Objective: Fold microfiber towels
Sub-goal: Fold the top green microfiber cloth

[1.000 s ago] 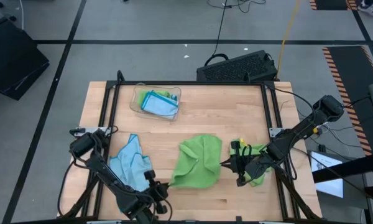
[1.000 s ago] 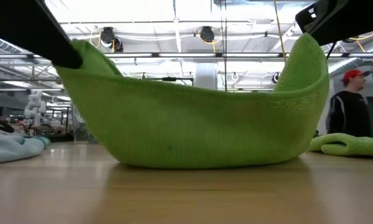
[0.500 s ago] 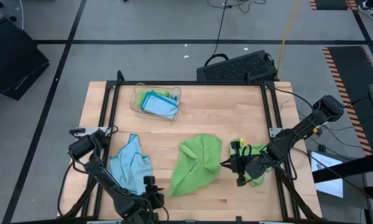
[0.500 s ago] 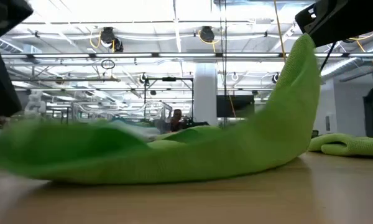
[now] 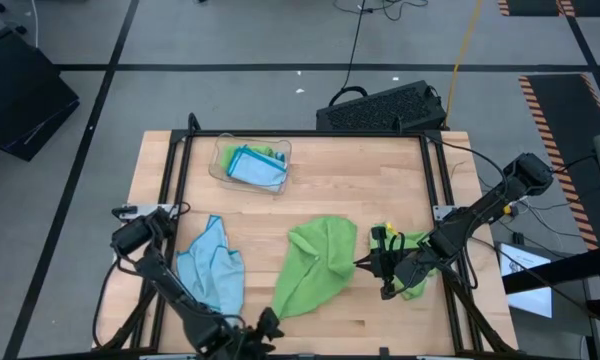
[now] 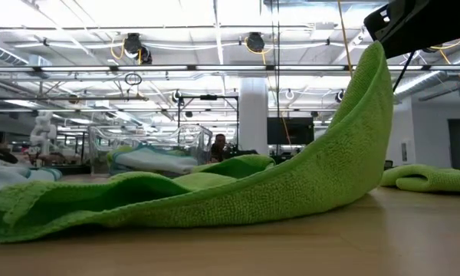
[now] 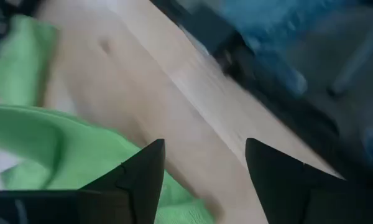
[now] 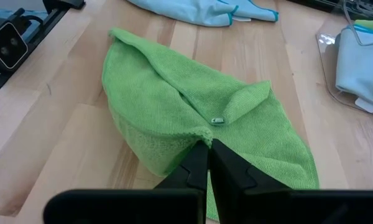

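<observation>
A lime green microfiber towel (image 5: 315,262) lies crumpled in the middle of the table, with its right end raised (image 6: 372,69). My right gripper (image 8: 208,163) is shut on that end. My left gripper (image 7: 202,168) stands open at the near edge, just beside the towel's near-left tip (image 5: 278,308), with bare wood between its fingers. A light blue towel (image 5: 212,272) lies bunched at the left. A second green towel (image 5: 408,272) lies bunched under my right arm. My right gripper pinches the green towel's right-hand edge (image 8: 202,134) between its two fingers, where the cloth bunches into a fold. The fingers come from the table's right side, slanting down. That end is lifted, and the cloth slopes down from it to the rest (image 6: 138,199), which lies on the table.
A clear plastic tray (image 5: 223,160) with folded blue cloths stands at the far left. A black frame (image 5: 175,180) runs along the table's sides. Bare wood shows at the far middle and along the near edge on the right.
My left gripper has opened and let go of the green towel's left end, then rolled and drawn back toward the near edge. That end has dropped from hanging up to lying flat on the table. The right end stays lifted in my still right gripper.
</observation>
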